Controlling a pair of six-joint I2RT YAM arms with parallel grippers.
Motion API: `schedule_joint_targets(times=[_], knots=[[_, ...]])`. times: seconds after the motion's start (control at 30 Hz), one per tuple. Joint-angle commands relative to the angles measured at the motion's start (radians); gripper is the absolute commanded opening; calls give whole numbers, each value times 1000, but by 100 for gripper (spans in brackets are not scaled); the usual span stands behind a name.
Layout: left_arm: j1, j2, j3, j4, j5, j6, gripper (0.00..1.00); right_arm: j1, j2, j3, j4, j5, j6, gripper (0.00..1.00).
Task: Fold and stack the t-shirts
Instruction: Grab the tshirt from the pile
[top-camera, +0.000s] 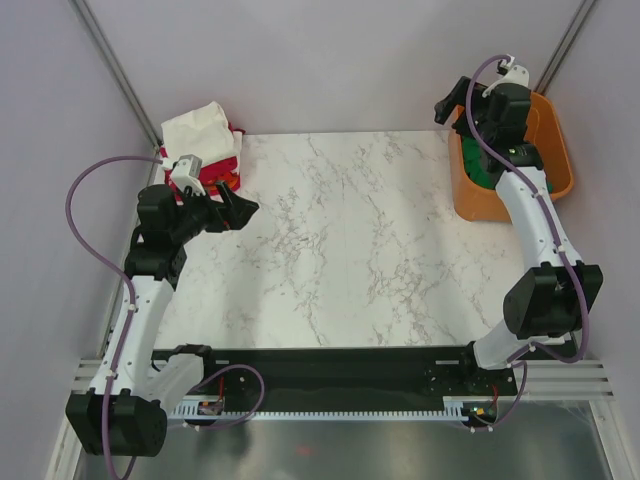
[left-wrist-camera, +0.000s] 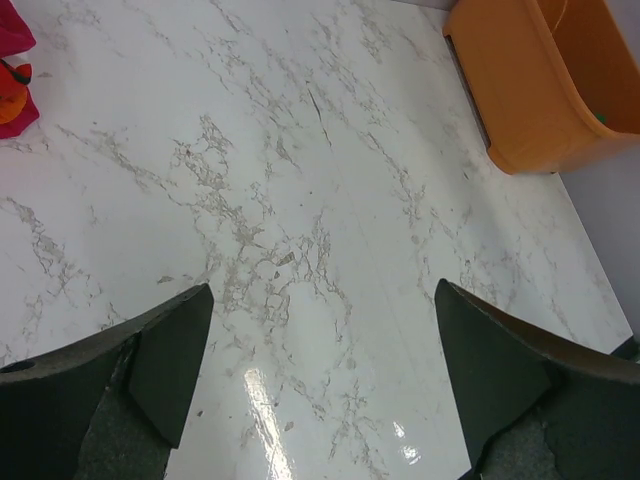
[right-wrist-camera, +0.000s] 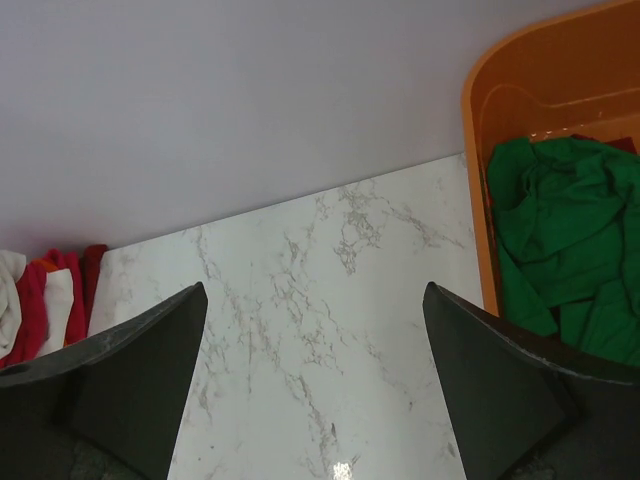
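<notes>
- While my left gripper (left-wrist-camera: 322, 290) hangs over the marble counter (left-wrist-camera: 300, 150), its fingers are spread wide and grip nothing.
- My right gripper (right-wrist-camera: 314, 290) is likewise spread apart and empty, near the orange tub (right-wrist-camera: 478, 150).
- Crumpled inside that tub lies the green t-shirt (right-wrist-camera: 565, 230).
- At the counter's far left corner sit the folded shirts (top-camera: 205, 150), cream-white over red.

No text, label, brand, number or sign can be read anywhere.

The white marble-look surface (left-wrist-camera: 300, 200) is smooth and shiny. The orange plastic tub (right-wrist-camera: 478, 150) holds soft, crumpled green cloth shirt (right-wrist-camera: 565, 230).
</notes>
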Motion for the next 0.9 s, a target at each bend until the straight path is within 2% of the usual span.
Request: schedule_joint_targets(times=[0.0, 0.17, 0.27, 0.4, 0.5, 0.73, 0.87], knots=[[0, -8, 16, -1, 27, -23, 100, -10, -14, 0, 29, -16, 28, 98], [-3, -12, 15, -1, 23, -23, 100, -12, -14, -4, 44, -24, -16, 98], [-3, -14, 13, -1, 20, -23, 100, -57, 52, 38, 18, 16, -21, 98], [-8, -19, 10, -1, 18, -23, 100, -186, 234, 143, -29, -49, 66, 98], [-12, -9, 10, 0, 15, -23, 100, -212, 345, 200, -29, -71, 80, 98], [-18, 11, 8, -1, 4, -18, 100, -217, 548, 336, -46, 108, 10, 98], [-26, 23, 8, -9, -14, -12, 100, -219, 715, 497, -97, 195, -46, 98]])
